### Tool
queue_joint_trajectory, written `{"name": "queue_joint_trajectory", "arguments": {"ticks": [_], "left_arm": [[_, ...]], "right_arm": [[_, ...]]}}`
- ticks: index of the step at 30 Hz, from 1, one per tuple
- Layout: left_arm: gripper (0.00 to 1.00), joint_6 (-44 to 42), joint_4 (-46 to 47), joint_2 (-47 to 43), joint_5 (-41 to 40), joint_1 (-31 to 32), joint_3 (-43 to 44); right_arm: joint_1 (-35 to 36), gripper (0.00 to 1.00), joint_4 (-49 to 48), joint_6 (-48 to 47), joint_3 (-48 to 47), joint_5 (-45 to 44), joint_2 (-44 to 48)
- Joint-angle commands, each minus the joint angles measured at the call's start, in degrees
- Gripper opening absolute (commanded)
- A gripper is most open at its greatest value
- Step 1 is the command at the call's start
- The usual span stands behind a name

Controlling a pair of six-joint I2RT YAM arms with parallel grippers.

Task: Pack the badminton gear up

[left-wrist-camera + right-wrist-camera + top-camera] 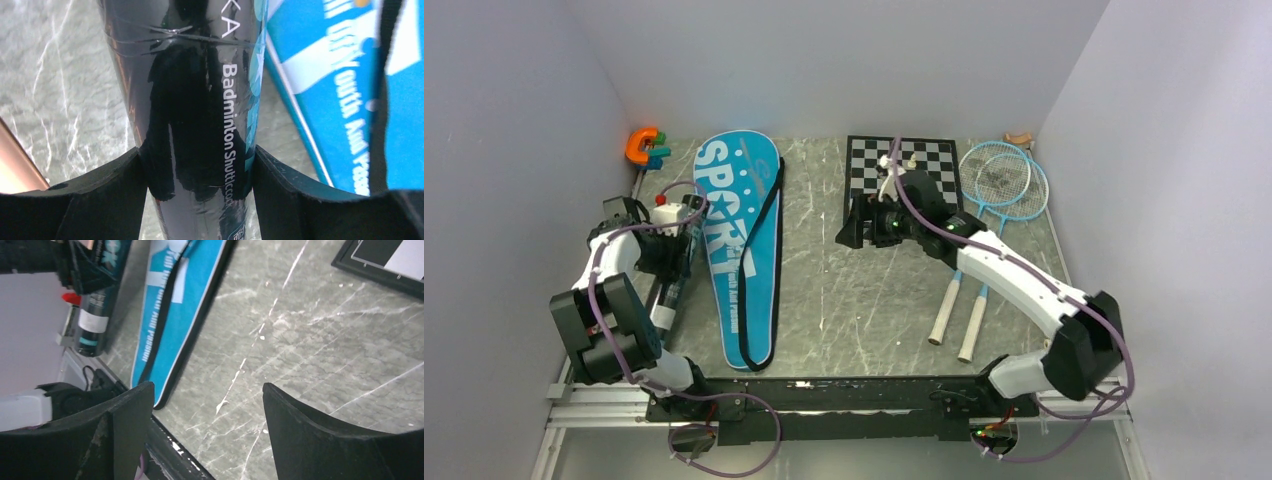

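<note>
Well, the left hand (199, 156) clamps the black tube (190, 75) beside the blue bag (734, 262) and should hold it steady while the wide, empty right hand (207, 390), over the surface (310, 350), goes for the 2 rackets (1004, 180) beyond.

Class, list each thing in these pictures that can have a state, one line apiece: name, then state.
Left gripper: shut on the long black shuttlecock tube.
Tube: gripped, not in the bag.
Right gripper: open, empty.
Blue "SPORT" racket bag: lying flat, strap across it.
Two light-blue rackets: lying outside the bag, heads overlapping.
</note>
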State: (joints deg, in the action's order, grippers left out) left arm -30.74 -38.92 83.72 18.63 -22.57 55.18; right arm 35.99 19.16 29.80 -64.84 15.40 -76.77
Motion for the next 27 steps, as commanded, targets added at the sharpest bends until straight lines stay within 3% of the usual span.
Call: {"name": "queue_joint_trajectory", "arguments": {"ticks": [1, 6, 9, 11, 13, 15, 22, 27], "left_arm": [[0.14, 6.7, 5.3, 1.5, -9.5, -1.5, -1.1], [0.25, 8.1, 6.4, 3.9, -11.0, -1.6, -1.6], [0.54, 7.8, 6.3, 5.1, -11.9, -1.7, -1.6], [0.62, 7.5, 5.7, 4.8, -12.0, -1.6, -1.6], [0.86, 7.0, 5.9, 2.7, -12.2, -1.0, -2.1], [0.97, 7.0, 5.0, -0.1, -11.7, 0.1, -1.7], [0.99, 10.0, -3.1, -8.9, -10.4, 7.9, 7.1], [0.99, 11.3, -7.0, -12.1, -5.4, 19.7, 14.5]], "right_arm": [[0.9, 0.83, -4.7, 1.2, 0.5, 0.6, -5.3], [2.4, 0.81, -6.7, 1.1, -2.5, 1.1, -13.2], [2.8, 0.79, -7.5, 1.5, -4.4, 1.4, -17.2], [3.2, 0.78, -7.9, 1.7, -5.2, 1.8, -19.0], [3.3, 0.77, -8.2, 1.8, -5.3, 1.8, -19.7], [3.3, 0.77, -8.3, 1.7, -5.3, 1.8, -19.9], [2.9, 0.82, -6.8, 1.1, -4.8, 0.3, -18.1], [0.7, 0.87, -6.3, 1.7, -2.2, -0.4, -12.7]]}}
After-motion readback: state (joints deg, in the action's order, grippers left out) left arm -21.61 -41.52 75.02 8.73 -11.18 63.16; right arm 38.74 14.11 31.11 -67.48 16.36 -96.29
